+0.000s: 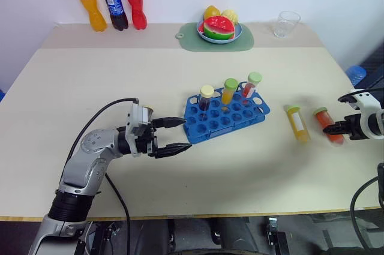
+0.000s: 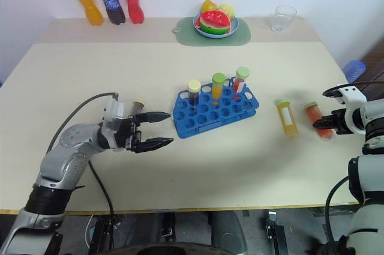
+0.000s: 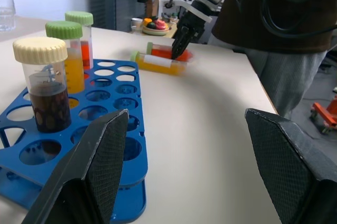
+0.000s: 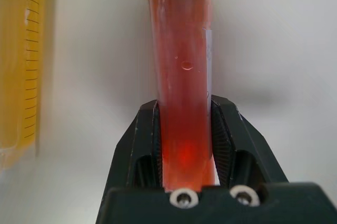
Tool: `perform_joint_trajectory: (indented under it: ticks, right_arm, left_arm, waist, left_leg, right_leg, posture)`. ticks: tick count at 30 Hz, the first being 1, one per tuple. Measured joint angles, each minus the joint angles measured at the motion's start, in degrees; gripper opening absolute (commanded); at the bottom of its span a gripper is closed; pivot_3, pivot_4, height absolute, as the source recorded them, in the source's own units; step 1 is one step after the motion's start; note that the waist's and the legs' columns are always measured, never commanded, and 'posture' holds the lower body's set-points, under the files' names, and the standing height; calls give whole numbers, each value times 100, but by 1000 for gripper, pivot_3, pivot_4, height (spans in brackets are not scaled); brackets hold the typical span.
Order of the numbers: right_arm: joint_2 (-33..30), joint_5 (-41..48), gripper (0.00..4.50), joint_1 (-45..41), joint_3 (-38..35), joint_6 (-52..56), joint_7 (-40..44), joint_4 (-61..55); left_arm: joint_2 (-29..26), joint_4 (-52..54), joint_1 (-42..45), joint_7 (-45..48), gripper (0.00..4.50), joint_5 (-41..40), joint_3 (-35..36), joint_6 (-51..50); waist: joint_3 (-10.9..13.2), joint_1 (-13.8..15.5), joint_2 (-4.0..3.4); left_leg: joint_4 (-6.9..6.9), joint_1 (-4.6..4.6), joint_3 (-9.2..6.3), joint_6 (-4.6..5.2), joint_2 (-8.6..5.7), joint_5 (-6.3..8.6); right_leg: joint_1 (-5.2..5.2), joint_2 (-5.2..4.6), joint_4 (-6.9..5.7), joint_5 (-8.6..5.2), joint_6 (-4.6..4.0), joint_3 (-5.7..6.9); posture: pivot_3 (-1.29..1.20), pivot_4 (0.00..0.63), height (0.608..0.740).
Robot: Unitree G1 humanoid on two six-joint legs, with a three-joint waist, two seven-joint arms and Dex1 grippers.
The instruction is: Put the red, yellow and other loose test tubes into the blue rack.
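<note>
Pinching the green-capped plastic tube of red liquid [image 4: 184, 76] between its black fingers, the right gripper [image 1: 343, 128] sits at the right edge of the frame, the tube lying on the beige table [image 1: 120, 75]. Just left of it lies the yellow-liquid tube [image 1: 297, 124]. The blue plastic rack [image 1: 225, 116] at centre holds three capped tubes. The left gripper [image 1: 175, 136], lower left, has its jaws spread wide, empty.

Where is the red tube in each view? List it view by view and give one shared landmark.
Left eye view: red tube lies on the table at far right, between the right gripper's fingers.
Right eye view: at far right, same grip.
Left wrist view: far across the table, behind the yellow tube.
Right wrist view: centre, clamped between both fingers.
Landmark: the yellow tube lying beside it.
</note>
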State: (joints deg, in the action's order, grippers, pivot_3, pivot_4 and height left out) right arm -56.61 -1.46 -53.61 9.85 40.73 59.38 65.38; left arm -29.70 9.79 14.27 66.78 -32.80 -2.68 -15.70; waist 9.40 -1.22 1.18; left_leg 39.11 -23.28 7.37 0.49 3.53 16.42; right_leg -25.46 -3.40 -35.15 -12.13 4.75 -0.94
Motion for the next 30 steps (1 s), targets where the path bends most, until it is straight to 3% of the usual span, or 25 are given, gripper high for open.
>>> perform_joint_trajectory:
  ticks: [4, 7, 10, 15, 18, 23, 30]
  right_arm:
    - [-10, 32, 776, 182, -249, -336, -156, -151]
    - [-32, 431, 776, 825, -1004, -819, -422, -1008]
    - [336, 1215, 776, 2374, -2671, -1177, -972, -3319]
    - [1759, 1573, 776, 4042, -3803, -1983, -2191, -6128]
    - [2809, 1564, 776, 4579, -3767, -2684, -2878, -7056]
    - [4054, 990, 776, 4560, -3047, -4348, -3783, -7125]
    - [4625, 617, 776, 4164, -2321, -5710, -4255, -6376]
  left_arm:
    - [1, 0, 2, -43, 3661, -13, 2, 2]
    - [4, 0, 8, -87, 3661, -12, 11, 23]
    - [26, -14, 1, -132, 3661, -9, 43, 49]
    - [67, -171, 94, -141, 3661, 3, 58, 114]
    - [159, -413, 366, -71, 3661, 44, 20, 154]
    - [197, -776, 690, 118, 3661, 92, 3, 184]
    - [244, -967, 805, 241, 3661, 97, 5, 232]
  waist:
    - [0, 1, -1]
    - [4, 16, -10]
    - [2, 69, -13]
    - [-1, 57, -18]
    - [-1, 22, -23]
    - [0, -21, -28]
    - [1, 26, -29]
  left_leg:
    - [3, 1, 4, 0, -3, 0]
    - [-2, -1, 4, 0, -3, 0]
    - [-8, -3, -9, -2, 2, -1]
    - [-1, 0, -10, -5, 4, -2]
    - [2, 6, -5, -7, 4, -3]
    - [-2, 11, -4, -6, 6, -3]
    - [-1, 8, -4, -6, 4, -4]
  right_leg:
    - [1, -5, -2, 1, 0, -2]
    - [-2, -5, -1, 1, 2, -2]
    - [0, 4, -5, -2, 9, 5]
    - [3, 10, -9, -3, 11, 6]
    - [6, 10, -13, 0, 9, 1]
    - [4, 14, -19, -1, 7, 0]
    - [6, 12, -14, -2, 7, 0]
  posture:
    - [0, 150, 740]
    - [0, 150, 740]
    - [0, 150, 740]
    - [0, 150, 740]
    - [0, 150, 740]
    - [0, 150, 740]
    - [0, 150, 740]
